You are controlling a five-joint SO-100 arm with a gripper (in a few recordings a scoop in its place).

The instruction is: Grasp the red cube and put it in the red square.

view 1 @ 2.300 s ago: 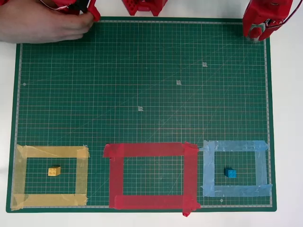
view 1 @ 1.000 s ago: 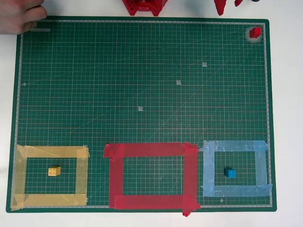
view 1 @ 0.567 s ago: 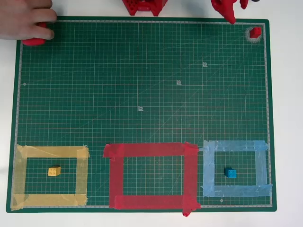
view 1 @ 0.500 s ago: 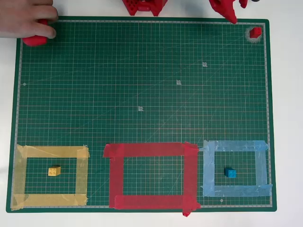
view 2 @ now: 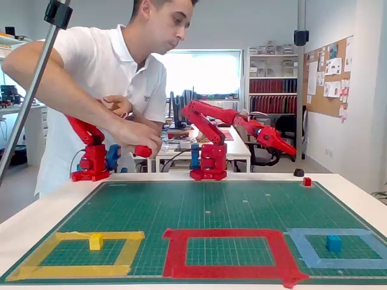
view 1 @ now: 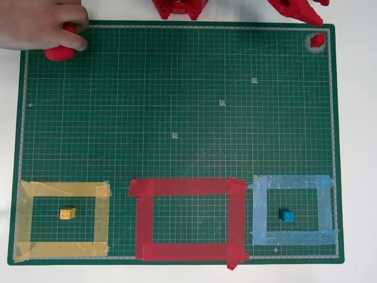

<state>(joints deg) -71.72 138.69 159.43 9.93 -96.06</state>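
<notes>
At the near edge of the desk (view 2: 363, 193), three tape outlines lie in a row on the green mat (view 1: 177, 106): the yellow tape outline (view 2: 84, 251) with the yellow cube (view 2: 95, 241) inside, the red square (view 2: 228, 252) with only mat showing within, and the light blue tape outline (view 2: 335, 246) holding the blue cube (view 2: 333, 243). Going back across the mat, the red cube (view 1: 318, 40) sits alone in the far right corner as the fixed view shows it (view 2: 307, 181), well apart from the red square.

It looks like a small hard plastic block (light, I'd guess, and stiff enough not to give under a squeeze). Being so small and probably smooth-sided, it could skid or pop out if pinched off-centre, so two opposite flat sides, taken squarely and low, seem the place to hold it. Any studs on its face are too small to make out.

Beyond it the gripper (view 2: 281, 145) hangs in the air above and behind that corner, carrying nothing; the fingers are partly open, though the overhead view cuts the gripper off at the top edge (view 1: 303, 10). The arm's base (view 2: 208, 163) stands at the far edge.
</notes>
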